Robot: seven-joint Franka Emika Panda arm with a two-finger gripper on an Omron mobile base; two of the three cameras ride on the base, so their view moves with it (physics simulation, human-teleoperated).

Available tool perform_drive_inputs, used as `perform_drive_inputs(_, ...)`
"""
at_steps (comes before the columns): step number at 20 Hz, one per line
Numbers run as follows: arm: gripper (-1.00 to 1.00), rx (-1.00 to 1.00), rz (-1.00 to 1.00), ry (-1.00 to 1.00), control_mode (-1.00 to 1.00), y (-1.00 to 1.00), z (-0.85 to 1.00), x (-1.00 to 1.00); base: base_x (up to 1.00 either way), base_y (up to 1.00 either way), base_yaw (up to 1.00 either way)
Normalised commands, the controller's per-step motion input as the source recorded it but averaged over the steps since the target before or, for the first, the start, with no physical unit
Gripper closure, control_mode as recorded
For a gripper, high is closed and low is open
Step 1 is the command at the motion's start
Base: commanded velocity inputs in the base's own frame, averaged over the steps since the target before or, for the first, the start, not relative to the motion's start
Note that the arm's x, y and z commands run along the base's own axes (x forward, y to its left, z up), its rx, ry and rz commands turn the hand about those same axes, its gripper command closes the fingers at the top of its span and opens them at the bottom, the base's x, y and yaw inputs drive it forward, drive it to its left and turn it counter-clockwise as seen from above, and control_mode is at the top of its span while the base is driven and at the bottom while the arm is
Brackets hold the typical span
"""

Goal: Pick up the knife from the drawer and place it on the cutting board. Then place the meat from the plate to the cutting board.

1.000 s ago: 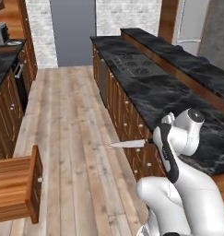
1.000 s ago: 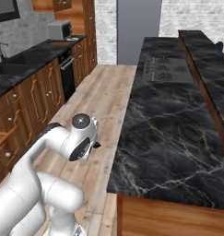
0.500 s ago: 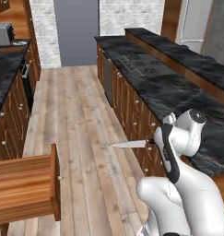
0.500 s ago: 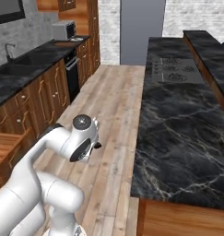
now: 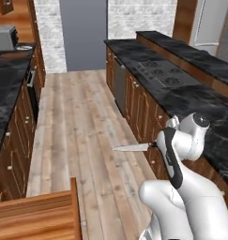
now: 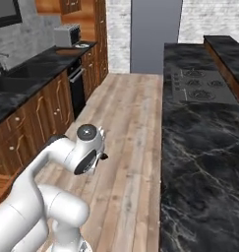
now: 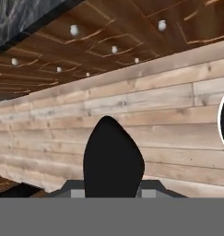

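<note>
A plank floor runs between dark stone worktops. Since 0.5 s ago the whole view has swung on, so the base has driven, not the furniture. At lower left the open drawer has slid lower in the picture. Right of it, the knife juts level over the floor, gripped at its handle by the clenched end effector.

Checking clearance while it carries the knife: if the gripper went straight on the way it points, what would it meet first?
Judging by the hand view, the gripper points at the wooden floor, probably met before the cabinet doors; depth is unclear.
</note>
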Motion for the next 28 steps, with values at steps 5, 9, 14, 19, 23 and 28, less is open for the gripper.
perform_drive_inputs(5, 1.00, 0.00, 0.00, 0.00, 1.00, 0.00, 0.00, 0.00, 0.96, -0.75, 0.02)
perform_drive_inputs(9, 1.00, 0.00, 0.00, 0.00, 1.00, 0.00, 0.00, 0.00, 0.95, -0.52, 0.00)
perform_drive_inputs(14, 1.00, 0.00, 0.00, 0.00, 1.00, 0.00, 0.00, 0.00, 1.00, 0.05, 0.00)
perform_drive_inputs(19, 1.00, 0.00, 0.00, 0.00, 1.00, 0.00, 0.00, 0.00, 1.00, 0.21, 0.00)
perform_drive_inputs(23, 1.00, 0.00, 0.00, 0.00, 1.00, 0.00, 0.00, 0.00, 0.51, 0.89, 0.00)
perform_drive_inputs(28, 1.00, 0.00, 0.00, 0.00, 1.00, 0.00, 0.00, 0.00, 0.67, 0.46, 0.00)
